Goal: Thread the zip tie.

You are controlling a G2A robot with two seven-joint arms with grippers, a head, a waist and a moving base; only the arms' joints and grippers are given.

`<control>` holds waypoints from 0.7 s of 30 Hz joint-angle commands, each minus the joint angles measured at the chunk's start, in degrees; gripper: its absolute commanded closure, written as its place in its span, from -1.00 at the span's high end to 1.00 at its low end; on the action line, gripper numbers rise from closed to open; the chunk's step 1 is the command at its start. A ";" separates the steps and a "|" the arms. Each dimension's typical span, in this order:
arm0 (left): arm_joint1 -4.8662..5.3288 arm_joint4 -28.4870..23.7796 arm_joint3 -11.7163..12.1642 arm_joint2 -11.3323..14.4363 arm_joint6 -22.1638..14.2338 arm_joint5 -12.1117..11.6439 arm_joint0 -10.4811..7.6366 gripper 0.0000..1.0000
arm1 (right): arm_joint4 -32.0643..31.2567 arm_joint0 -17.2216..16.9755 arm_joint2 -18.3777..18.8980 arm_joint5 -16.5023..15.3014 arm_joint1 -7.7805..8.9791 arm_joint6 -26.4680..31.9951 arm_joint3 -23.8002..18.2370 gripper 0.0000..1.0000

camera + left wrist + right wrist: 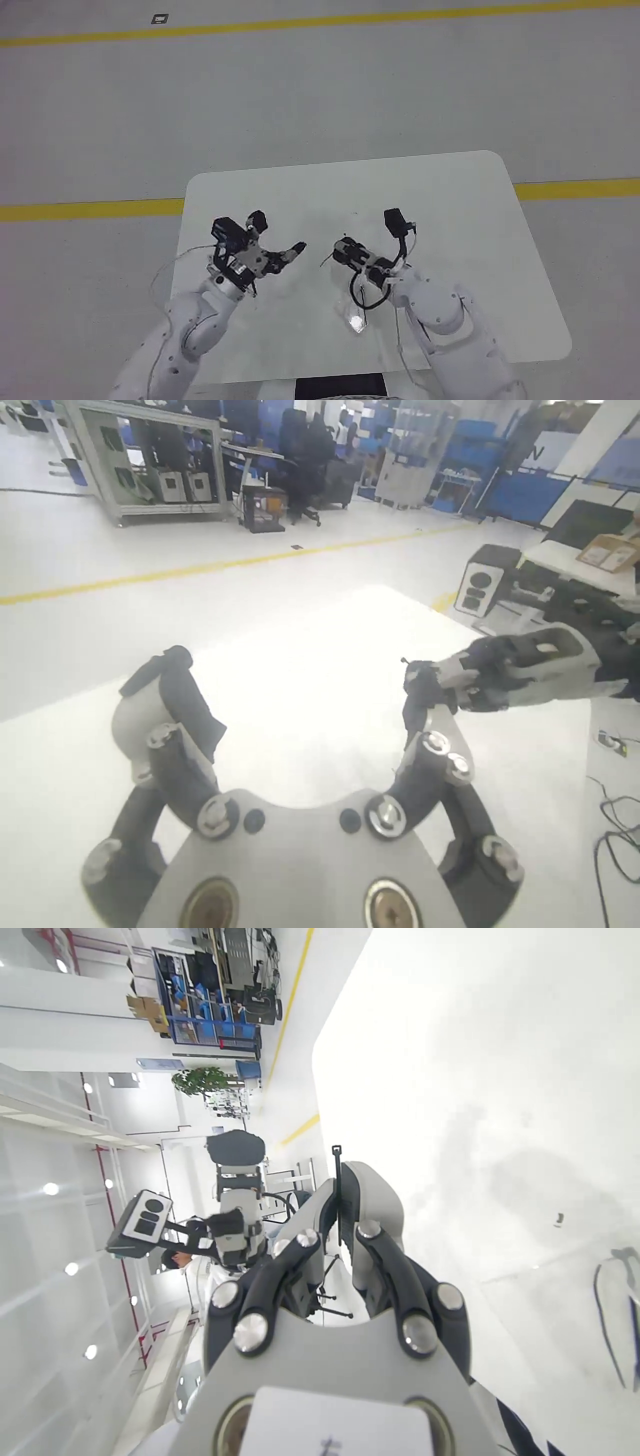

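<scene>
**Above the desk (450, 190), zip tie (338, 1168) in right jaws**

Your right jaws are closed on the black tie, its head poking past their tips. Your left jaws stand spread wide and empty, close by.

Zip tie (339, 1178) is plain black; table (470, 190) is plain white, and the floor (300, 100) is pale grey with yellow stripes (300, 22) across the top and middle of the top view. Left gripper (295, 680) is silver-grey metal with black finger covers (185, 700), black links and shiny silver bolts. Right gripper (345, 1208) has pale grey finger shells, black links, silver bolts; black cable (357, 290) lower centre.
</scene>
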 commanded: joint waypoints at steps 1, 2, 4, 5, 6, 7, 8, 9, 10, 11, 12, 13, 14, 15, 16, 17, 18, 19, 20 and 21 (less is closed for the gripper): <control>0.40 0.54 0.47 1.36 0.25 0.00 -0.52 1.00 | 0.48 0.59 0.39 0.00 -0.05 -1.22 0.23 -1.00; 0.60 0.60 0.59 2.01 0.43 0.00 -0.74 1.00 | 0.95 0.83 0.53 0.00 -0.07 -1.51 0.31 -1.00; 1.22 0.91 0.49 3.69 1.03 0.00 -1.37 1.00 | 1.72 1.02 0.62 0.00 -0.08 -1.49 0.47 -1.00; 1.22 0.91 0.49 3.69 1.03 0.00 -1.37 1.00 | 1.72 1.02 0.62 0.00 -0.08 -1.49 0.47 -1.00; 1.22 0.91 0.49 3.69 1.03 0.00 -1.37 1.00 | 1.72 1.02 0.62 0.00 -0.08 -1.49 0.47 -1.00; 1.22 0.91 0.49 3.69 1.03 0.00 -1.37 1.00 | 1.72 1.02 0.62 0.00 -0.08 -1.49 0.47 -1.00; 1.22 0.91 0.49 3.69 1.03 0.00 -1.37 1.00 | 1.72 1.02 0.62 0.00 -0.08 -1.49 0.47 -1.00; 1.22 0.91 0.49 3.69 1.03 0.00 -1.37 1.00 | 1.72 1.02 0.62 0.00 -0.08 -1.49 0.47 -1.00; 1.22 0.91 0.49 3.69 1.03 0.00 -1.37 1.00 | 1.72 1.02 0.62 0.00 -0.08 -1.49 0.47 -1.00; 1.23 1.33 0.57 3.74 0.77 0.03 -1.45 1.00 | 1.72 1.02 0.62 0.00 -0.08 -1.49 0.47 -1.00; 1.31 4.15 0.76 3.96 -0.08 0.25 -1.89 1.00 | 1.83 0.97 0.54 -0.17 -0.07 -1.69 0.78 -1.00; 1.32 6.05 0.85 4.34 -0.05 0.40 -2.04 1.00 | 2.04 1.01 0.44 -0.47 -0.05 -1.97 1.14 -1.00; 1.33 7.13 0.97 5.24 0.24 0.00 -1.96 1.00 | 2.34 1.09 0.49 -0.77 0.00 -2.39 1.61 -1.00; 1.37 7.08 0.86 6.19 0.52 0.00 -1.96 1.00 | 2.58 1.14 0.59 -0.82 0.03 -2.77 1.87 -1.00; 1.48 7.10 0.92 6.91 0.79 0.00 -2.15 1.00 | 2.90 1.19 0.63 -0.84 0.05 -3.03 2.00 -1.00; 1.65 7.40 1.05 7.59 0.86 0.00 -2.36 1.00 | 3.19 1.27 0.73 -0.88 0.09 -3.25 2.08 -1.00; 1.89 8.05 1.25 8.36 1.16 0.00 -2.74 1.00 | 3.44 1.37 0.83 -0.91 0.14 -3.50 2.18 -1.00; 2.05 8.18 1.48 8.90 1.70 0.00 -2.97 1.00 | 4.00 1.41 0.87 -1.04 0.16 -3.70 2.17 -1.00; 2.20 8.03 1.76 9.37 2.22 0.00 -3.21 1.00 | 4.62 1.45 0.91 -1.22 0.17 -3.87 2.23 -1.00; 2.40 8.17 1.97 10.06 3.07 0.00 -3.64 1.00 | 5.64 1.51 0.99 -1.45 0.19 -3.89 2.32 -1.00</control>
